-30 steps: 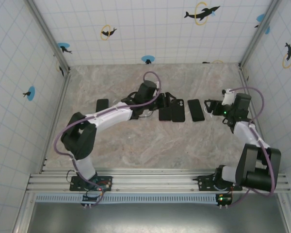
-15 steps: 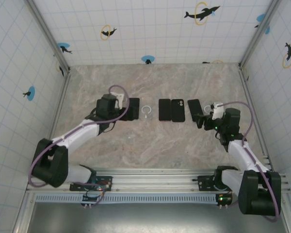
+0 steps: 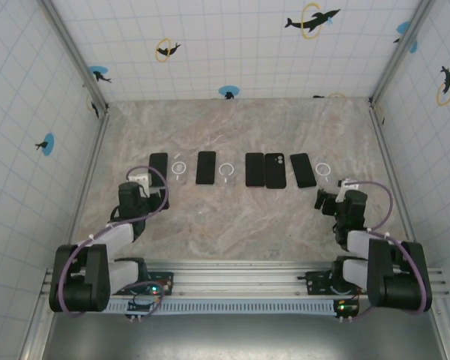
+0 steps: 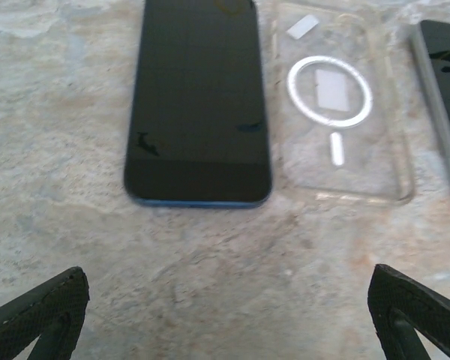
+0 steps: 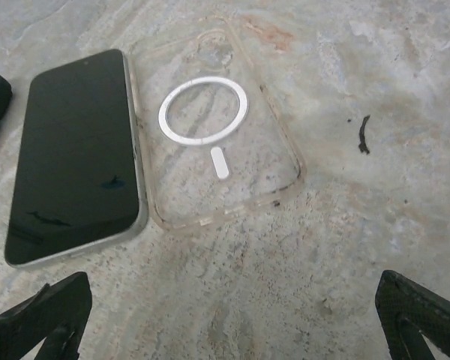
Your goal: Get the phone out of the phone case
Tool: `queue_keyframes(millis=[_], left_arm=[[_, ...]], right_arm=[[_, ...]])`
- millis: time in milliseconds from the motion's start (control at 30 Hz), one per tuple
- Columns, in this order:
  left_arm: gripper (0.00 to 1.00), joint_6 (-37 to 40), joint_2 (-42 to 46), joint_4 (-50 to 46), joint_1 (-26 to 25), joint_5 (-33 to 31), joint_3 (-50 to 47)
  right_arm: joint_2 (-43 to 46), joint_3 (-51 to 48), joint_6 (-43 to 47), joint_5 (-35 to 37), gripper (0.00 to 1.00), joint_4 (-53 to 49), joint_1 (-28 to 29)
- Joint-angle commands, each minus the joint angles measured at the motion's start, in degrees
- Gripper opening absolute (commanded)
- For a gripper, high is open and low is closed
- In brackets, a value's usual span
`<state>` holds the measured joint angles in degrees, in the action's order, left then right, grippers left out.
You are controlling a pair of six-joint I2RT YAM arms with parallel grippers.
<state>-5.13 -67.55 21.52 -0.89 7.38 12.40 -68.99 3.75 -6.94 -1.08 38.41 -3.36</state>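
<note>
A row of dark phones and clear cases with white rings lies across the table. A blue-edged phone (image 4: 199, 101) (image 3: 158, 166) lies flat beside an empty clear case (image 4: 337, 105) (image 3: 179, 168). A silver-edged phone (image 5: 75, 157) (image 3: 302, 170) lies beside another empty clear case (image 5: 214, 127) (image 3: 322, 169). My left gripper (image 4: 225, 322) (image 3: 140, 182) is open, nearer than the blue-edged phone and holding nothing. My right gripper (image 5: 232, 322) (image 3: 326, 201) is open too, nearer than its clear case and apart from it.
Mid-row lie a phone (image 3: 205, 167) with a clear case (image 3: 225, 172), another phone (image 3: 254, 169) and a black case (image 3: 275, 170) with a camera cutout. Tiled walls enclose the table. Bare marble lies between the row and the arm bases.
Both arms have drawn back from the row towards their bases. The left one came away from the middle of the row, uncovering the second phone and its clear case. Both grippers have widened.
</note>
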Motion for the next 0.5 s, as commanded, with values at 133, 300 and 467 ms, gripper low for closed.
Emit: queue_keyframes(millis=[133, 300, 467], left_arm=[[0.98, 3.7, -9.4, 28.6, 2.1, -2.7, -7.4], [0.98, 3.5, -17.2, 35.8, 4.1, 0.4, -4.3], [0.97, 2.7, -16.9, 45.5, 5.2, 0.9, -9.8]], right_arm=[[-9.2, -0.5, 1.4, 4.9, 0.99, 18.0, 0.9], [-9.9, 0.2, 2.2, 5.7, 0.99, 17.4, 1.8], [-10.6, 1.1, 2.9, 7.1, 0.99, 16.9, 3.4]])
